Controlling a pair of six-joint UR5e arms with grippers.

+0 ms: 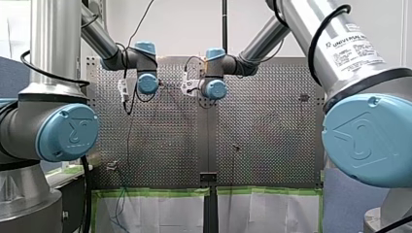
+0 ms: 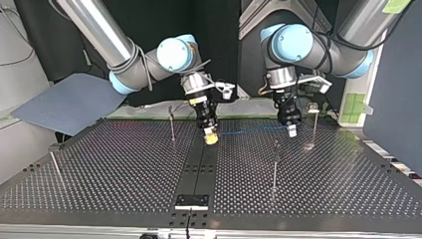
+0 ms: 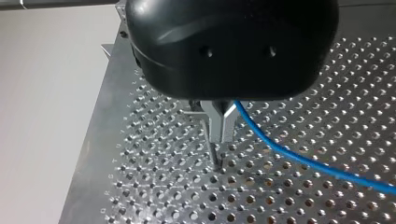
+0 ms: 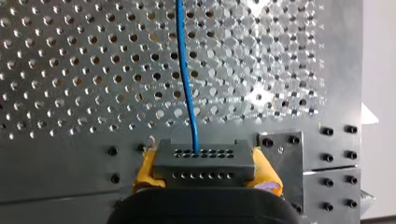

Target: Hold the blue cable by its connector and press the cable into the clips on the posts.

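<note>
Over the perforated counter (image 2: 124, 164), the right end effector (image 4: 205, 165) clamps the grey connector (image 4: 203, 161) between yellow pads (image 4: 147, 169); the left end effector (image 3: 218, 136) pinches the blue cable (image 4: 184, 84).

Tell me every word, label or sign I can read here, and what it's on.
"UNIVERSAL R": label on my right arm, cut off there; its small print is too blurred to read.
Embossed logo, no readable letters: blue joint caps.
Engraved letters along the table edge: too small to read.
</note>
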